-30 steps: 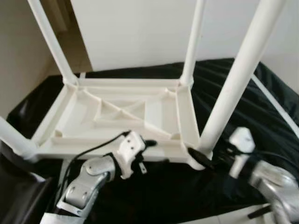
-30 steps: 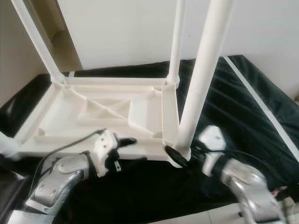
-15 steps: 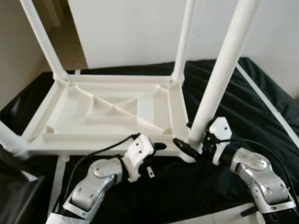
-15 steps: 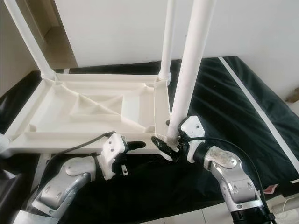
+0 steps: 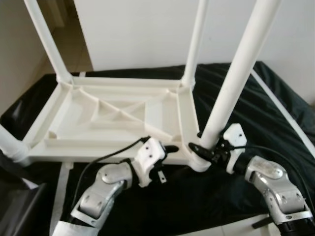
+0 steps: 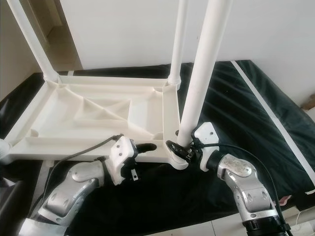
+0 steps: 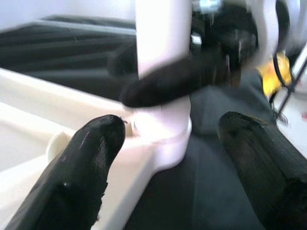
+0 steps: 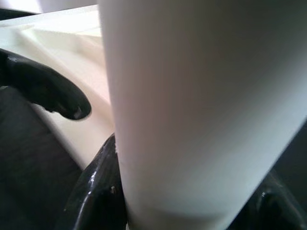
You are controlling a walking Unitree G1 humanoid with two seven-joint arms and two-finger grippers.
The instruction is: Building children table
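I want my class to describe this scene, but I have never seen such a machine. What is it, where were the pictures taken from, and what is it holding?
It is a humanoid robot with two silver arms. Two pictures come from cameras on its head, looking down; two from cameras on its wrists. An upside-down white children's table lies on a black cloth, legs pointing up. The right gripper has its jaws closed around the base of the near right table leg. The left gripper sits at the table's near edge, jaws open, holding nothing.
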